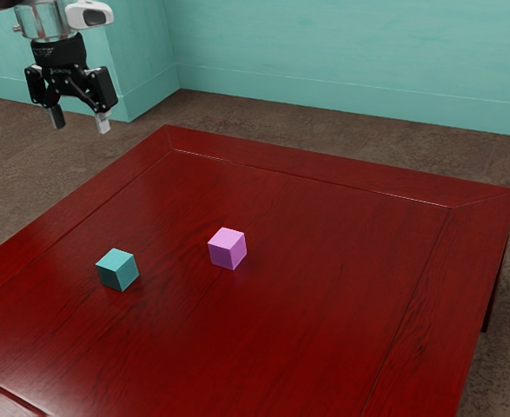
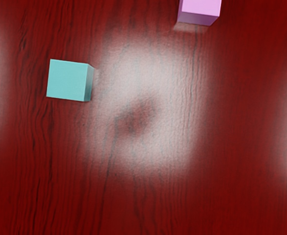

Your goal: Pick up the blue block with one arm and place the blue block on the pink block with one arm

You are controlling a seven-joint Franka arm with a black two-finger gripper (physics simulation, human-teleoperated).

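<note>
A teal-blue block [image 1: 117,268] rests on the dark red table [image 1: 324,304], toward the exterior view's left. The pink block [image 1: 228,248] stands a short way to its right, apart from it. High above the table's far left corner hangs my gripper [image 1: 79,120], open, with nothing between its fingers. From the hand's camera the blue block [image 2: 69,80] and the pink block [image 2: 199,11] both lie on the wood below, well separated.
The table has a raised rim [image 1: 324,178] along its far edge. Brown floor and a turquoise wall [image 1: 367,43] lie behind. A pale glare patch [image 2: 143,117] marks the tabletop under the hand.
</note>
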